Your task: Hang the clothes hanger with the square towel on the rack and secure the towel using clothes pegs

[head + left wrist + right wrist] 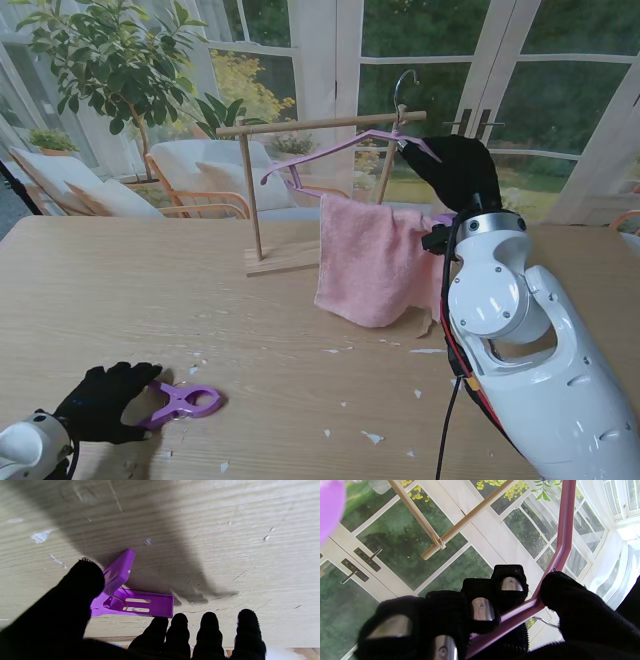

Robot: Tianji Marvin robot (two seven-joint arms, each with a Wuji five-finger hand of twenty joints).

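Note:
The wooden rack (pixel 320 124) stands at the table's far middle. My right hand (pixel 455 170) is shut on the mauve clothes hanger (pixel 340 148), up by the right end of the rack's top bar. The hanger tilts, its right end lower, and its metal hook (pixel 403 85) rises over the bar; whether the hook rests on the bar is unclear. A pink square towel (pixel 370 260) hangs from the hanger. The right wrist view shows the right hand (pixel 495 610) wrapped round the hanger (pixel 560 542). My left hand (pixel 100 402) is open on the table, thumb on a purple peg (pixel 182 403) (pixel 132 602).
White flakes (pixel 372 437) lie scattered over the wooden table (pixel 250 340). The rack's base (pixel 285 262) and post (pixel 250 190) stand left of the towel. My right arm's white casing (pixel 540 370) fills the near right. Glass doors and garden chairs lie beyond the table.

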